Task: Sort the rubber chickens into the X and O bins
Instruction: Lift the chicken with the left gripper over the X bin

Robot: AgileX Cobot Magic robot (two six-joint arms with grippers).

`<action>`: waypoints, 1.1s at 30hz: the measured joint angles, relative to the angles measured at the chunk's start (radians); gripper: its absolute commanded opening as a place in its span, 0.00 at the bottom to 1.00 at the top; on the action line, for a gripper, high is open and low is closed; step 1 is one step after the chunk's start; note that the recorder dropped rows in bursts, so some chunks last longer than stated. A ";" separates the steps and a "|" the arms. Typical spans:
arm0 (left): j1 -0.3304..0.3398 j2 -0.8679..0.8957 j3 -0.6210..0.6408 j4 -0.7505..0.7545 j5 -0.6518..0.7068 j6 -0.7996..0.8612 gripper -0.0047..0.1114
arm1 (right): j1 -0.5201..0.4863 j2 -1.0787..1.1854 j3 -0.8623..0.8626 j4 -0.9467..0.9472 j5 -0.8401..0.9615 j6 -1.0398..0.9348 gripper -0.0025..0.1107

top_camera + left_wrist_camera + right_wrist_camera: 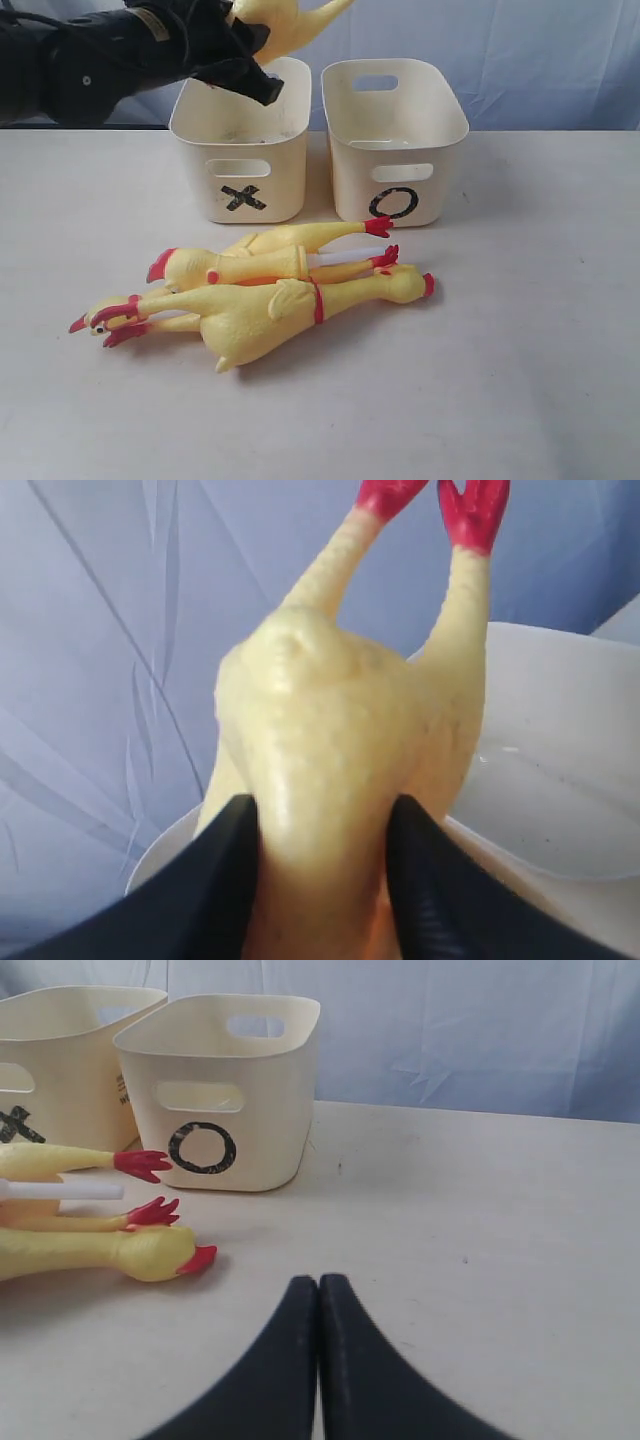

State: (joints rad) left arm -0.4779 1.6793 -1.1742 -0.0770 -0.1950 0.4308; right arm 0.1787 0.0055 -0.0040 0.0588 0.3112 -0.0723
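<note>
**Fat chicken aloft over the X tub**

Left gripper (pixel 258 80): clamped on the body of a fat yellow rubber toy chicken (pixel 285 25), high in the air and right above the rear of the cream plastic tub marked with a black X (pixel 215 175). Long axis slanting up and across toward the matching tub marked with a black O (pixel 440 180), red feet uppermost; head out of sight. Likely next move: a straight release downward. Worth checking first that the slanted legs do not overhang the neighbouring tub.

Right gripper (pixel 319 1300): jaws pressed together, nothing between them, well above the white table (pixel 500 1220). Just ahead and to one side, a pile of yellow rubber chickens (pixel 100 1250), lying flat before both tubs with long axes running across the front of them. Nearer to this arm than to the higher one, by the look of it.

Only in the left wrist view: black fingers (pixel 225 880) on either flank of the chicken's body, and a pale tub interior below, mark unseen. Only in the exterior view: which letter lies beneath. Only in the right wrist view: the idle gripper itself, absent from the exterior view.
</note>
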 measured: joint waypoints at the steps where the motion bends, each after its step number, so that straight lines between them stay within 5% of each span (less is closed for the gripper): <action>1: 0.000 0.031 0.000 -0.033 -0.065 0.000 0.04 | 0.000 0.000 0.000 0.000 0.000 0.000 0.02; 6: 0.009 0.097 -0.004 -0.158 -0.210 -0.002 0.04 | 0.000 0.000 0.000 0.000 0.000 0.000 0.02; 33: 0.070 0.279 -0.021 -0.286 -0.232 -0.004 0.04 | 0.000 0.000 0.000 0.000 0.000 0.000 0.02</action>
State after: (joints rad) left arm -0.4080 1.9584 -1.1950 -0.3633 -0.4272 0.4268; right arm 0.1787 0.0055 -0.0040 0.0588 0.3112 -0.0723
